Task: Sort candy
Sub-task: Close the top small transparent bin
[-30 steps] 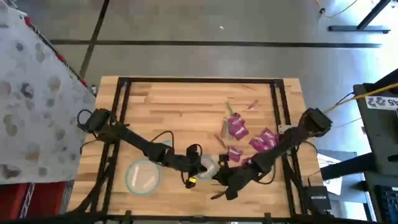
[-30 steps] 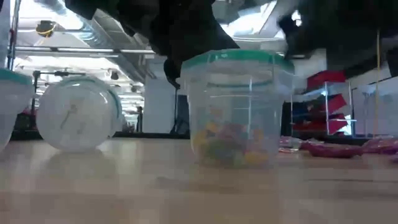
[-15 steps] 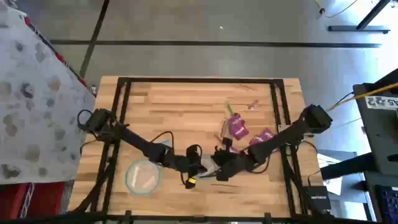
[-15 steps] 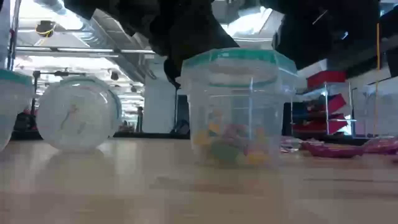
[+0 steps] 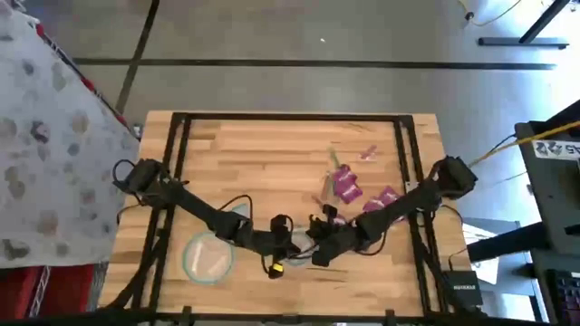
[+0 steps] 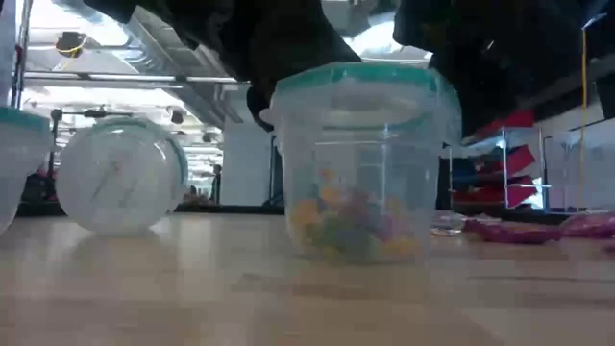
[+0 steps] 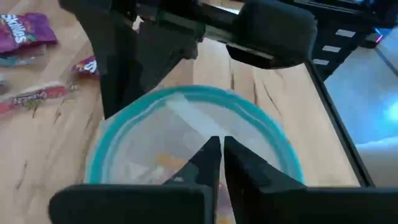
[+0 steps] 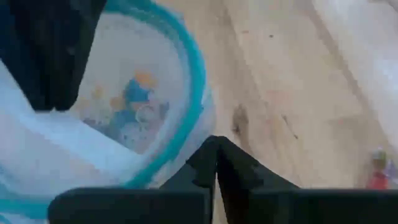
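Wooden table (image 5: 272, 145); both grippers (image 5: 299, 249) pinched together over the lidded container (image 6: 360, 163); lid needs removing before more candy (image 5: 344, 186).

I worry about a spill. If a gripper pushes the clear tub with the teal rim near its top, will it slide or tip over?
The tub looks taller than wide, so a push near the rim may well tip it. Only a little candy lies at the bottom, so it is probably light and could also slide on the smooth wooden table. Its thin clear wall probably flexes.
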`<state>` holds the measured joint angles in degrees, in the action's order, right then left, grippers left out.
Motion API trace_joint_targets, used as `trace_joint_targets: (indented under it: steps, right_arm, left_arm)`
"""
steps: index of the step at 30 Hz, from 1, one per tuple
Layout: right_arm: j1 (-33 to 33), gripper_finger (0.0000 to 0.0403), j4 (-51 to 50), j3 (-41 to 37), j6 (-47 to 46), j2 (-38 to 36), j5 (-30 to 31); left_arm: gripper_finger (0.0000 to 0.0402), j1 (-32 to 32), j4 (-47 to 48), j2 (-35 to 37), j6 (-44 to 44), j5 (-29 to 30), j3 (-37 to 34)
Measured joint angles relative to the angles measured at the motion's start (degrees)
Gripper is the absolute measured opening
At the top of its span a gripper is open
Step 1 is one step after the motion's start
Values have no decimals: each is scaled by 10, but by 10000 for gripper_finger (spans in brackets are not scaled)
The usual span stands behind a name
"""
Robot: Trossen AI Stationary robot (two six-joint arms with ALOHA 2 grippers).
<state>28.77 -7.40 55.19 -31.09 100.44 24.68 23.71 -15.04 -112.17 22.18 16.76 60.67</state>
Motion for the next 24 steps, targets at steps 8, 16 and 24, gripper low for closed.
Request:
trace_joint_targets:
  steps: [8,16,24]
  right_arm:
    - [0,0,11,0,39,1,-43]
    - [11,0,-74,1,27,-35,53]
    - [46,0,-113,2,31,-103,111]
  left_arm:
    - [5,1,-22,-13,-6,9,2]
    - [5,-1,-25,-14,-12,20,2]
    - [5,-17,-24,-17,-58,93,2]
